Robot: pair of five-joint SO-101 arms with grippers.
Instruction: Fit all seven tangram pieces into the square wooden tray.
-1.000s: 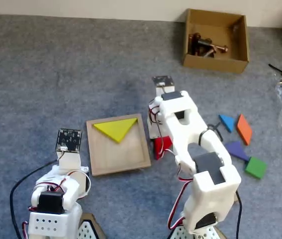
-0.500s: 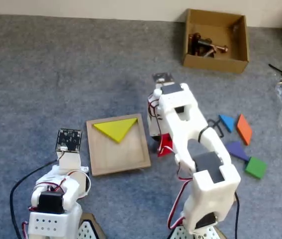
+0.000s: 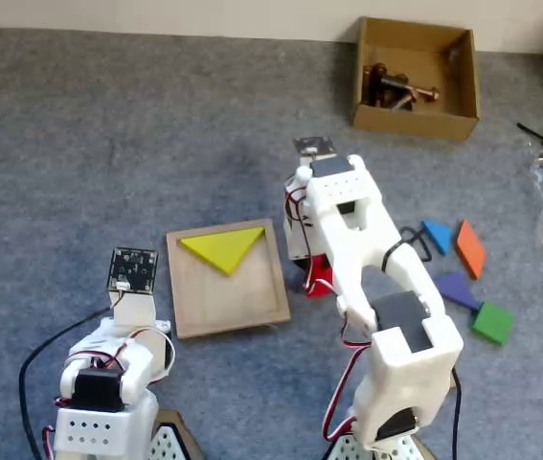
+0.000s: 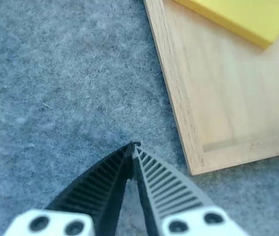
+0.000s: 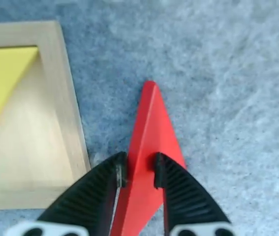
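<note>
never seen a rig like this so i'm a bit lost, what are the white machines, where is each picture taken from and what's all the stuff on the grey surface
The white machines are two small robot arms, the left arm and the right arm, side by side on a grey carpeted surface. The wide picture comes from a fixed camera looking down. The other two come from a camera on each arm's wrist, looking along its black fingers.

The left gripper is shut on nothing, near a corner of the wooden tray, which holds one yellow triangle. The right gripper pinches a red triangle just outside the tray.

Further right lie a blue triangle, an orange parallelogram, a purple triangle and a green square. A cardboard box sits at the back.
</note>
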